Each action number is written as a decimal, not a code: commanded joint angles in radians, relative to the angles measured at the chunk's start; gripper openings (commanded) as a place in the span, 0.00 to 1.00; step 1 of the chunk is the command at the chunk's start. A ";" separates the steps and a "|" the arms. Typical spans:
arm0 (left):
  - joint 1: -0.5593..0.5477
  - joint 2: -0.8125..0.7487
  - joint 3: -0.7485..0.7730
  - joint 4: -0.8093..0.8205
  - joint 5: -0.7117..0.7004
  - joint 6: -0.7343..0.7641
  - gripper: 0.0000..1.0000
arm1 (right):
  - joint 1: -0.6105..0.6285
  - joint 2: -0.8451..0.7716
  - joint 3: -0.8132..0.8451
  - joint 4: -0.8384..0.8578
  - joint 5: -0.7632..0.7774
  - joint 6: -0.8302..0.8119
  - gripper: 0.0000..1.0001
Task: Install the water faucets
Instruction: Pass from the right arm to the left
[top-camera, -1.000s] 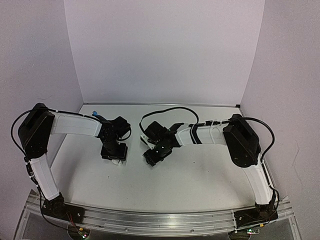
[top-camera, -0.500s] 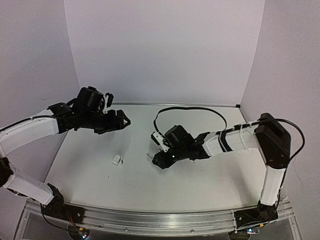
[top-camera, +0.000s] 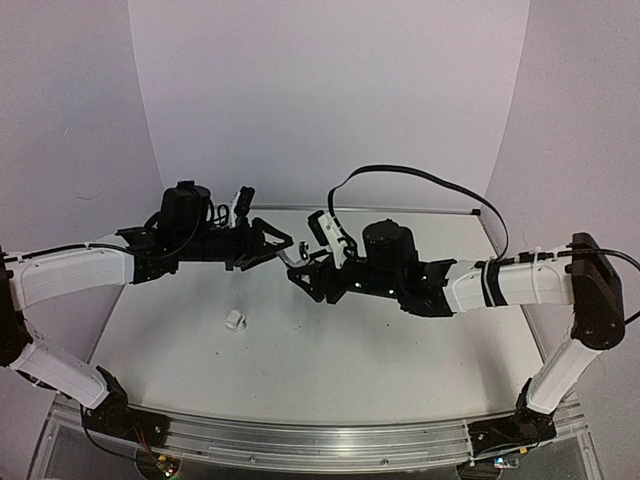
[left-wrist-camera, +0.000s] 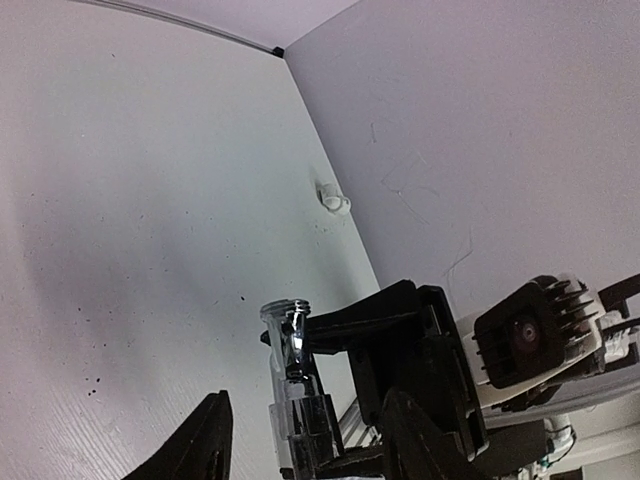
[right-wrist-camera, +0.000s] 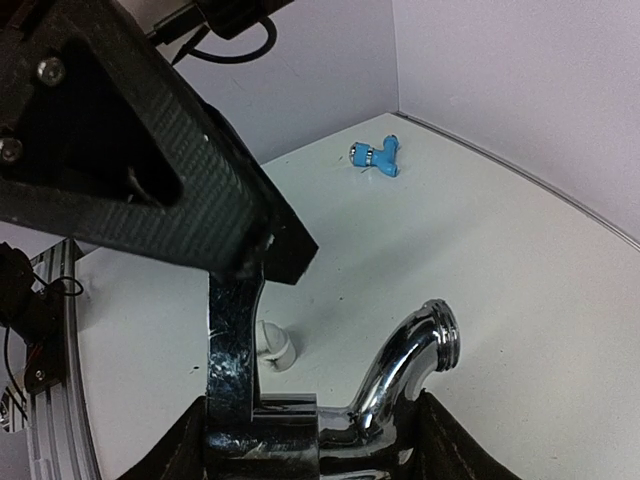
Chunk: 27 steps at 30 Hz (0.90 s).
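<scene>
1. Since the frame half a second earlier, the right tool (top-camera: 300, 274) has risen from low on the surface (top-camera: 350, 365) to mid-air near the centre. The left tool (top-camera: 282, 243) has swung inward from the back left to meet it.
2. One second earlier, both tools were down close to the surface. Now both arms stretch out level above it, their tips almost nose to nose.
3. The silver faucet (top-camera: 292, 258) hangs in the air between the two tools, well clear of the surface.
4. The right tool is pinching the silver faucet by its body. In the right wrist view, the curved shiny spout rises from between its fingers, ending in a threaded ring.
5. The left tool is spread, with one finger on each side of the silver faucet. In the left wrist view, one left finger (left-wrist-camera: 205, 445) stands apart from the metal, with bare surface showing between them. I cannot tell whether the other finger touches, because the right tool's black body crowds that side.
6. The blue faucet (right-wrist-camera: 377, 157) lies on its side on the surface near the back wall, well apart from both tools.
7. A small white fitting (top-camera: 235, 320) sits alone on the surface, in front of and below the left arm.
</scene>
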 joint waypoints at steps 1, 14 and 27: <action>-0.009 -0.001 0.011 0.082 0.037 -0.010 0.45 | 0.019 0.001 0.055 0.064 0.057 -0.034 0.24; -0.020 0.027 0.007 0.076 0.002 0.006 0.20 | 0.050 0.043 0.123 0.019 0.164 -0.052 0.24; -0.008 0.055 0.124 -0.159 0.128 0.359 0.00 | -0.010 0.005 0.205 -0.417 -0.316 0.060 0.96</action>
